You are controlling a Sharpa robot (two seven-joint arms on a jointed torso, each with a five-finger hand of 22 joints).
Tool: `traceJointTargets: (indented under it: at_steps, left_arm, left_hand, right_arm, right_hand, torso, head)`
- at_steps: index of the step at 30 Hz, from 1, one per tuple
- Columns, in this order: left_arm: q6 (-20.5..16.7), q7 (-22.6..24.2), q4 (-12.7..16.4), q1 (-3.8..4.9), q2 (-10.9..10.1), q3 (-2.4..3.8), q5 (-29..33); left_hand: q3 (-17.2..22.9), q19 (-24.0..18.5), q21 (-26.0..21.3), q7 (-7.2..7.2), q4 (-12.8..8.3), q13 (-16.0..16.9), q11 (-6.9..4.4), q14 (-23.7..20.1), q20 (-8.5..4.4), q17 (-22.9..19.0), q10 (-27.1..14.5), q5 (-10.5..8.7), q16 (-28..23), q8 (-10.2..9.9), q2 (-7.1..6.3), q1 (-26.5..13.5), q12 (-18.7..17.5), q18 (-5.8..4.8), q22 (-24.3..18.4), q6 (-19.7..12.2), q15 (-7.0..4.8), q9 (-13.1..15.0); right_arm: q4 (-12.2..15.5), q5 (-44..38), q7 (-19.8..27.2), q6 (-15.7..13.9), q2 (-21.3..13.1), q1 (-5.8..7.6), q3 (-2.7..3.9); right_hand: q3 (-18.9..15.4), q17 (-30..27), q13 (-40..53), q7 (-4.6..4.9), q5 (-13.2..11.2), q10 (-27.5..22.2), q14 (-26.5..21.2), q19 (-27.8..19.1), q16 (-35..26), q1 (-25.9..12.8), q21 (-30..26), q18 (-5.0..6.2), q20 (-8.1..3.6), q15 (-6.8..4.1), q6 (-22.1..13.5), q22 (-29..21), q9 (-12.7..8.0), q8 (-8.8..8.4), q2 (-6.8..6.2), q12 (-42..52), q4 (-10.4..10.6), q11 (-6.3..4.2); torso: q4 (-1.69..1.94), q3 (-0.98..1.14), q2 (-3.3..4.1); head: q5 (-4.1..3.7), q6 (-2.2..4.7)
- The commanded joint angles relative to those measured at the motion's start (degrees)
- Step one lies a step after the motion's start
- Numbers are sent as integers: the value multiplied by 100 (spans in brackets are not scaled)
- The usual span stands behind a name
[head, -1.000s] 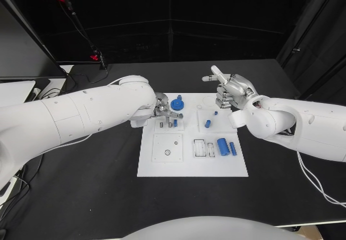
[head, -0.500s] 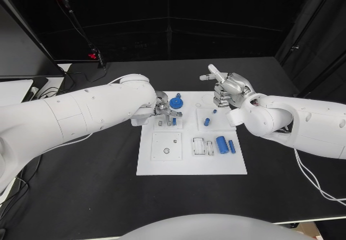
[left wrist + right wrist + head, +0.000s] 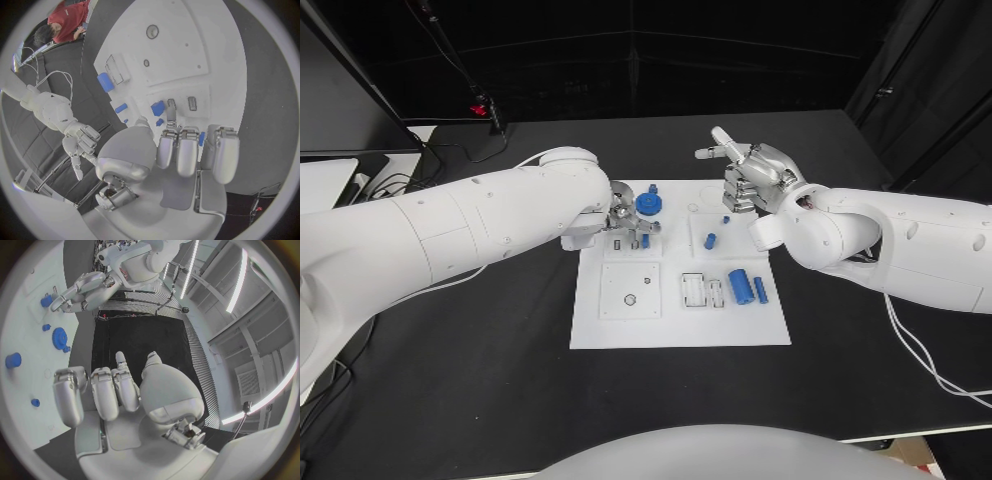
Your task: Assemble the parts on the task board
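Little has moved: the left robot hand is still close by a small blue part on the task board, the gear just at its 1 o'clock, while the right robot hand stays curled and empty.

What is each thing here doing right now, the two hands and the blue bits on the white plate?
Left hand: fingers down on the plate, over small blue pieces.
Right hand: raised, fingers curled, holding nothing.
Blue gear: on the plate, untouched.
Blue cylinder: lying loose.
White plate: flat on the table.
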Motion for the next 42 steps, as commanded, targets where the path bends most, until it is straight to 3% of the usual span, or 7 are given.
traceJointTargets:
  at_steps: [1, 10, 27, 34, 42]
  left_arm:
    - [146, -44, -33, -8, 31, 5, -27]
    - [191, -38, -92, -57, 90, 5, -27]
    - [149, 17, -141, -79, 139, 5, -27]
    - [121, 56, -143, -81, 144, 5, -27]
    - [133, 87, -144, -82, 154, 5, -27]
  left_hand:
    - [53, 606, 18, -8, -2, 1509, -42, 602, -33, 1508, 609, 16, 5, -38, 60, 41, 20, -37, 1508, -6, -59, 23]
    - [162, 606, 18, -26, -7, 1509, -58, 602, -53, 1508, 609, 115, 5, -81, 180, 267, 20, -37, 1508, -44, -78, 185]
    - [276, 606, 18, -48, -12, 1509, -78, 602, -71, 1508, 609, 184, 5, -122, 175, 546, 20, -37, 1508, -52, -99, 342]
    - [426, 606, 18, -71, -5, 1509, -100, 602, -89, 1508, 609, 355, 5, -142, 182, 769, 20, -37, 1508, -39, -119, 482]
    - [565, 606, 18, -119, -4, 1509, -143, 602, -121, 1508, 609, 592, 5, -33, 122, 1011, 20, -37, 1508, -50, -157, 773]
  right_arm:
    - [9, 15, 2, 51, 10, 8, 3]
    - [-4, 15, -21, 55, 42, 8, 2]
    - [-51, 15, -75, 51, 88, 7, 0]
    - [-69, 15, -104, 50, 101, 3, -3]
    - [-73, 15, -134, 31, 89, -22, -6]
  right_hand:
    - [21, 1508, 1507, 287, 29, 606, 594, 595, 14, 14, 19, -39, -52, -34, -28, 1508, -10, -5, 64, 15, -8, -18]
    - [22, 1508, 1507, 290, 30, 606, 594, 595, 14, 14, 19, -39, -51, -33, -38, 1508, -12, -7, 70, 15, -7, -16]
    - [23, 1508, 1507, 293, 31, 606, 594, 595, 14, 12, 19, -39, -50, -31, -51, 1508, -16, -10, 82, 15, -5, -13]
    - [24, 1508, 1507, 294, 31, 606, 594, 595, 14, 11, 19, -39, -50, -30, -57, 1508, -18, -10, 89, 15, -4, -12]
    - [27, 1508, 1507, 297, 34, 606, 594, 595, 14, 11, 19, -39, -48, -28, -65, 1508, -20, -9, 102, 15, -5, -9]
  torso:
    - [8, 0, 2]
    - [8, 2, -2]
    - [18, 4, -2]
    - [15, 1, -1]
    - [18, 8, -2]
  head:
    - [-14, -17]
    - [-28, -34]
    - [-59, -47]
    - [-69, -53]
    - [-72, -70]
